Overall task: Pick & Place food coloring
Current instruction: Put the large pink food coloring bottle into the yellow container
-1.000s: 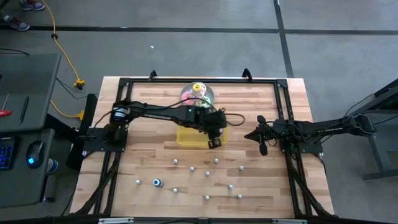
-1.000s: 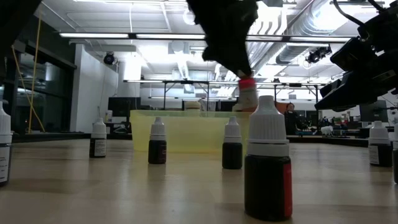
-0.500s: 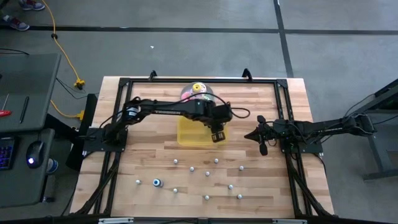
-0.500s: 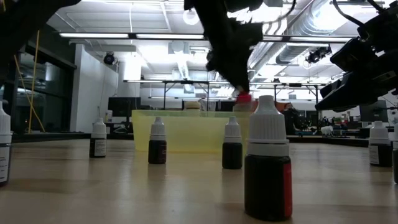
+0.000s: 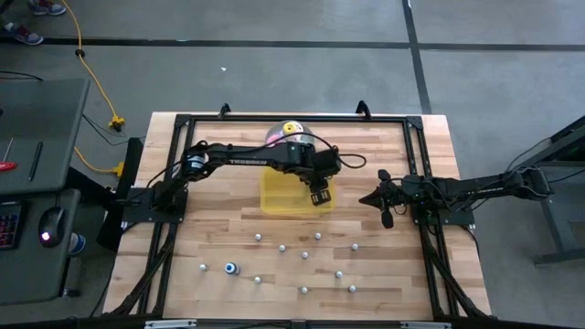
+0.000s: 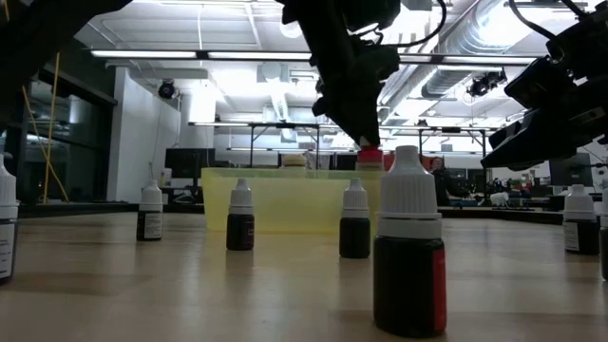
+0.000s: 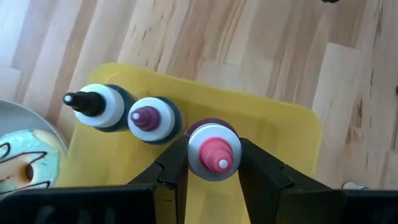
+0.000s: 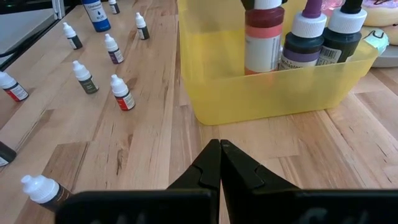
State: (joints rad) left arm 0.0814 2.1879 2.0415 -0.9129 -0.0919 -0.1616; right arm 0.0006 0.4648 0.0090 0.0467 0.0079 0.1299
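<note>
My left gripper (image 5: 318,195) is over the right part of the translucent yellow tray (image 5: 279,203) and is shut on a food-coloring bottle with a pink cap (image 7: 214,153) and a red body (image 8: 261,45). The bottle stands inside the tray next to a purple-tipped bottle (image 7: 149,118) and a black-tipped bottle (image 7: 93,106). In the low view only its pink cap (image 6: 370,153) shows above the tray wall. Several small bottles (image 5: 282,248) stand upright on the near half of the table. My right gripper (image 5: 380,202) is shut and empty to the right of the tray (image 8: 267,93). My left gripper pinches the bottle just below its pink cap (image 7: 198,163) between its two fingers (image 7: 177,168), one on each side. The fingers come from above, pointing down. The bottle stays upright, its body down inside the tray; whether its base rests on the tray floor I cannot tell.
A round plate with stacked pastel ring toys (image 5: 291,137) stands just beyond the tray's far side. A larger blue bottle (image 5: 231,269) stands near the front left. A black frame (image 5: 183,123) runs around the table. Bare wood lies between the tray and the loose bottles.
My left gripper has gone toward the table's far edge, from the tray's near right corner to over the tray, and down. The pink-capped bottle it holds has sunk from above the tray's rim to inside the tray, still upright.
</note>
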